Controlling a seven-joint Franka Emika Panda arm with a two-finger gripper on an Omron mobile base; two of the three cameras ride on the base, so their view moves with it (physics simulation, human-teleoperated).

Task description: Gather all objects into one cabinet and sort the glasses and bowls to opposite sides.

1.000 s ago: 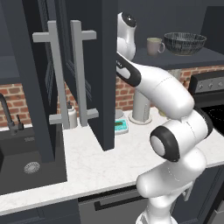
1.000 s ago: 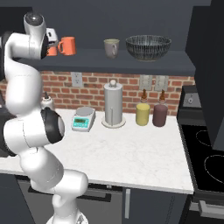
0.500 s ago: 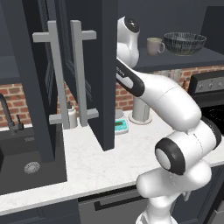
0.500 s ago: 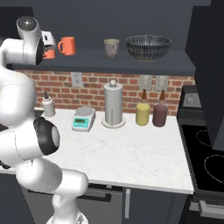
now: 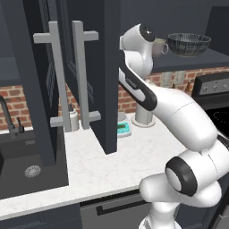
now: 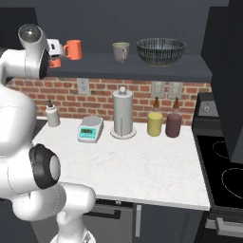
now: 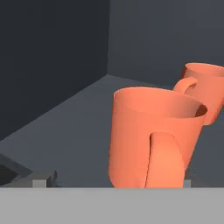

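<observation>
Orange mug (image 6: 73, 49) standing upright near shelf's (image 6: 199, 66) left end | gripper (image 6: 53, 53) hovering beside it, jaws spread wide | grey-beige mug (image 6: 121, 51) and patterned bowl (image 6: 161, 51) sitting farther right

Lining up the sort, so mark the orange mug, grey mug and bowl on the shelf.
orange mug (image 6: 73, 49), right base view, on its side wall.
grey mug (image 6: 120, 52), right base view, on its side wall.
bowl (image 6: 160, 52), right base view, on its outer patterned wall.
</observation>
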